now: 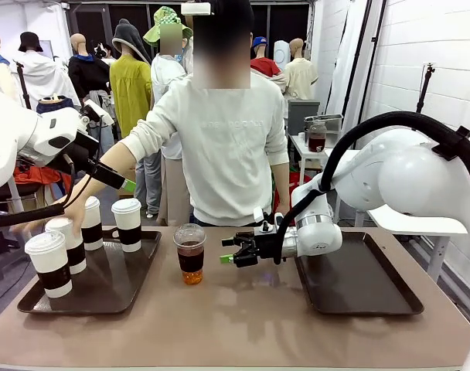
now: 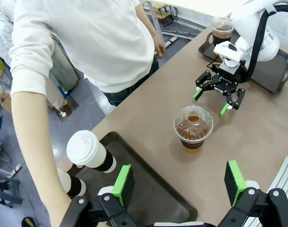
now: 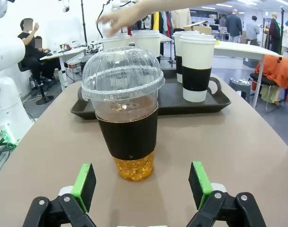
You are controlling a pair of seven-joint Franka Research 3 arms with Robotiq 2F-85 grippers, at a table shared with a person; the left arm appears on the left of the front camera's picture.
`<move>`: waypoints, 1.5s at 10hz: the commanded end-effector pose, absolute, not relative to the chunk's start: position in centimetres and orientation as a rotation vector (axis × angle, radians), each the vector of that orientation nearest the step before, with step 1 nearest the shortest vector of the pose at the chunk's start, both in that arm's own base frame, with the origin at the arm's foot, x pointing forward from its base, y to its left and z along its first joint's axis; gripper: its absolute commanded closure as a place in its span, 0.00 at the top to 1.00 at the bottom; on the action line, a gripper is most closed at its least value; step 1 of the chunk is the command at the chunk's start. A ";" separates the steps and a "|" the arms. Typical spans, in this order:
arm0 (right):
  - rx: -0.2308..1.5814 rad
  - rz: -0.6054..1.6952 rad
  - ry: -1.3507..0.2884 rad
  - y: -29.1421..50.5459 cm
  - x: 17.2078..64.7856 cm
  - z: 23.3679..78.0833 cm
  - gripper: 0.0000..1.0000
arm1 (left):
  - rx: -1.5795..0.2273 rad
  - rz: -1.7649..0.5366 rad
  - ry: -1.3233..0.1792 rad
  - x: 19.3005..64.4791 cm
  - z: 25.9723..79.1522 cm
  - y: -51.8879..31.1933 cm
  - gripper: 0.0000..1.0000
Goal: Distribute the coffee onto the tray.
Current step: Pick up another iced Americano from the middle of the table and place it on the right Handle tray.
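A clear dome-lidded coffee cup (image 1: 191, 259) with a black sleeve stands on the bare table between the two trays. My right gripper (image 1: 229, 252) is open just to its right, level with it and pointing at it; in the right wrist view the cup (image 3: 127, 118) sits just beyond the open fingers (image 3: 85, 182). Several white lidded paper cups (image 1: 127, 224) stand on the left tray (image 1: 103, 297). The person's hand (image 3: 118, 16) rests on one of them. My left gripper (image 2: 179, 179) hangs open high above the left tray's inner edge. Another dome-lidded cup (image 2: 222, 29) stands on the right tray, behind my right arm.
The right tray (image 1: 359, 282) lies dark, with one cup on it, at the table's right. The person stands at the far edge, one arm (image 1: 103, 174) stretched over the left tray under my left arm. Bare tabletop runs along the front.
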State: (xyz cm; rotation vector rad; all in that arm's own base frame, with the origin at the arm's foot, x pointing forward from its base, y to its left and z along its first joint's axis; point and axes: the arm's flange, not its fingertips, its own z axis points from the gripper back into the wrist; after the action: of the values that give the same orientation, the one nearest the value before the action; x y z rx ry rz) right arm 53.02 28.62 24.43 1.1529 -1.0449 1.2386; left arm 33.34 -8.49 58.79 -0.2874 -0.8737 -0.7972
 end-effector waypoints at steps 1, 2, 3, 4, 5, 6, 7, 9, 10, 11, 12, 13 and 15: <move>1.153 1.239 -1.045 28.6 53.0 24.4 1.00 | -0.293 -0.795 -0.874 33.4 58.8 -8.4 1.00; 1.173 1.242 -1.042 29.4 53.3 24.1 1.00 | -0.293 -0.795 -0.874 33.4 58.8 -8.4 1.00; 1.180 1.242 -1.044 30.0 53.5 23.9 1.00 | -0.293 -0.795 -0.874 33.4 58.8 -8.4 1.00; 1.186 1.241 -1.043 30.5 53.8 23.7 1.00 | -0.293 -0.795 -0.874 33.4 58.8 -8.4 1.00; 1.201 1.242 -1.046 31.0 54.0 23.6 1.00 | -0.293 -0.795 -0.874 33.4 58.8 -8.4 1.00; 1.213 1.246 -1.045 31.5 54.1 23.4 1.00 | -0.293 -0.795 -0.874 33.4 58.8 -8.4 1.00; 1.225 1.245 -1.053 32.1 54.3 23.3 1.00 | -0.293 -0.795 -0.874 33.4 58.8 -8.4 1.00; 1.230 1.250 -1.072 33.1 54.9 23.4 1.00 | -0.293 -0.795 -0.874 33.4 58.8 -8.4 1.00; 1.241 1.260 -1.069 33.7 55.0 23.3 1.00 | -0.293 -0.795 -0.874 33.4 58.8 -8.4 1.00; 1.251 1.266 -1.059 34.1 55.1 23.2 1.00 | -0.293 -0.795 -0.874 33.4 58.8 -8.4 1.00; 1.256 1.264 -1.050 34.3 55.2 23.0 1.00 | -0.293 -0.795 -0.874 33.4 58.8 -8.4 1.00; 1.263 1.261 -1.045 34.4 55.2 23.0 1.00 | -0.293 -0.795 -0.874 33.4 58.8 -8.4 1.00; 1.272 1.261 -1.032 35.0 55.4 22.7 1.00 | -0.293 -0.795 -0.874 33.4 58.8 -8.4 1.00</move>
State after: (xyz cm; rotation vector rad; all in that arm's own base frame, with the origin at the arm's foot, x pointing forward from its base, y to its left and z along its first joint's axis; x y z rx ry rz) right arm 54.61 34.24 22.79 1.2474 -1.0559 1.2666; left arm 33.34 -8.49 58.79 -0.2874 -0.8737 -0.7973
